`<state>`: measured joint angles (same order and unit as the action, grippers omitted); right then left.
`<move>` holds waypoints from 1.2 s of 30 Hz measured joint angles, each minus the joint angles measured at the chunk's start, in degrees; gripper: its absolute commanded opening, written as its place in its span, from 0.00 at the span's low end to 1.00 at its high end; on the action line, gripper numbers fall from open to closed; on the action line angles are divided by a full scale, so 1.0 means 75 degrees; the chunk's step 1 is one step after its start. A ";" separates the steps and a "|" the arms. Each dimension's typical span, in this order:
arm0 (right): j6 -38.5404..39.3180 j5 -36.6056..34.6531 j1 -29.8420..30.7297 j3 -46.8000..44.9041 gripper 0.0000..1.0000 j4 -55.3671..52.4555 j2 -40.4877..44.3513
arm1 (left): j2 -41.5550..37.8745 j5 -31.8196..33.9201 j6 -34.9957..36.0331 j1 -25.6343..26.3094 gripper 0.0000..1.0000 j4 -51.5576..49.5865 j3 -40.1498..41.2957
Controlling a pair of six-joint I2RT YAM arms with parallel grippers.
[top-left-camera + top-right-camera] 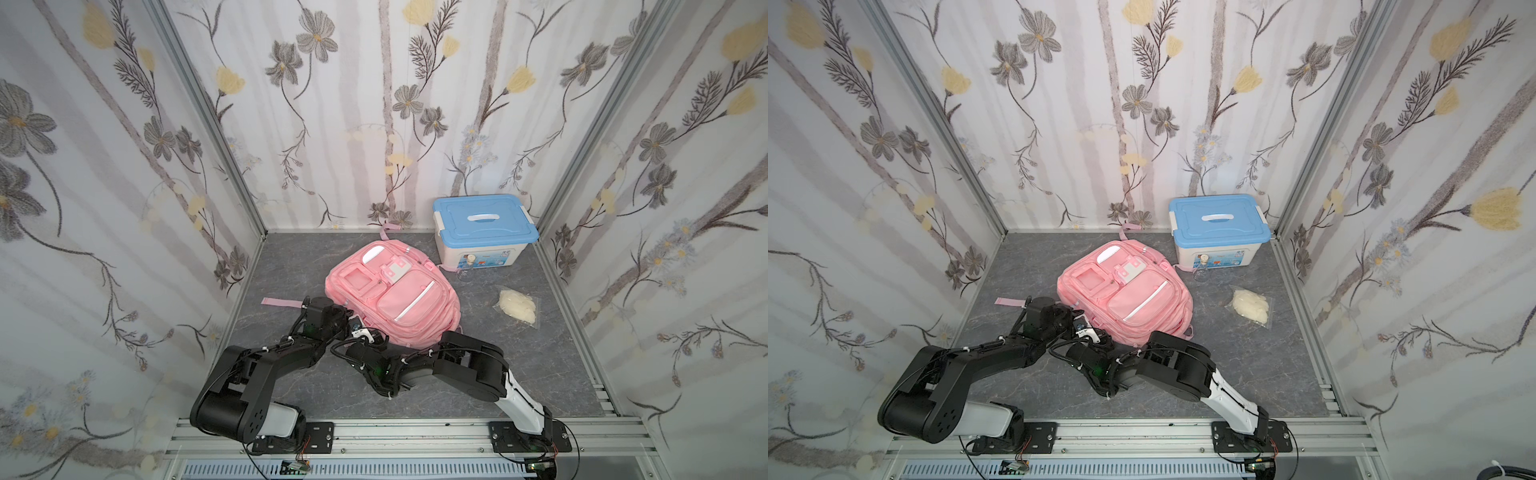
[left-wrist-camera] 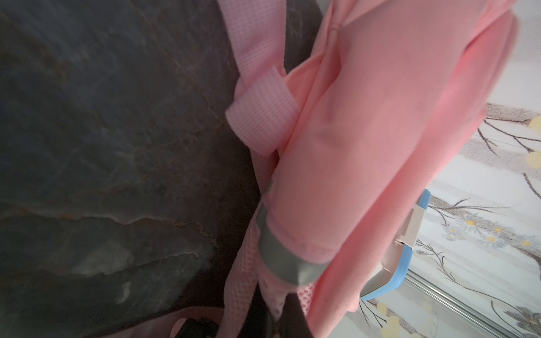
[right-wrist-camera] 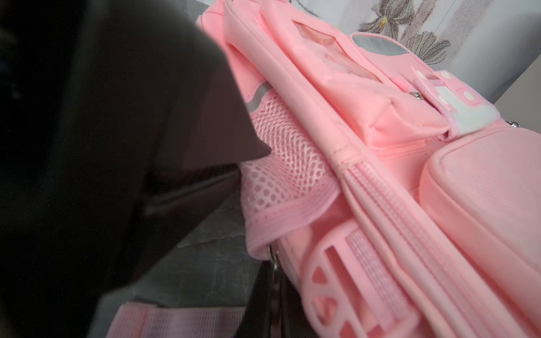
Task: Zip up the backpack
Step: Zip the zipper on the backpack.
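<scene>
Grey table [image 1: 286, 266]: backpack [image 1: 399, 291] lies just beyond left hand [image 1: 355, 325], right hand [image 1: 375, 336].

A white box [image 1: 484, 254] with a blue lid [image 1: 484, 220] sits far back on the right, on the grey table [image 1: 291, 266]. A clear bag [image 1: 517, 308] of white stuff lies nearer, also on the right, not touching the box. Flowery walls [image 1: 374, 104] stand all around.

Even, soft daylight fills both top views, with walls bowing at the edges. Wrist views are blurred; a dark unfocused mass blocks the right wrist view.
</scene>
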<state>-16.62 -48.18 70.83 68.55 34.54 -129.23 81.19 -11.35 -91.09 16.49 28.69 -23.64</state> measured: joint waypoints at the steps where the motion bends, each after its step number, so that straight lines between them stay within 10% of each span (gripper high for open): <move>1: -0.0012 0.0038 -0.0003 -0.0105 0.00 0.0032 0.0047 | 0.0032 -0.0044 0.0000 -0.0006 0.00 0.0009 -0.0003; 36: 0.0831 0.3777 -0.0385 -0.2384 0.00 -0.3107 0.3413 | 0.0930 -0.2378 0.1784 -0.2428 0.00 -0.0650 -0.0236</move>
<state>-10.39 -19.86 67.94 50.68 11.25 -103.63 88.16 -29.19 -77.71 -1.72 23.81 -25.41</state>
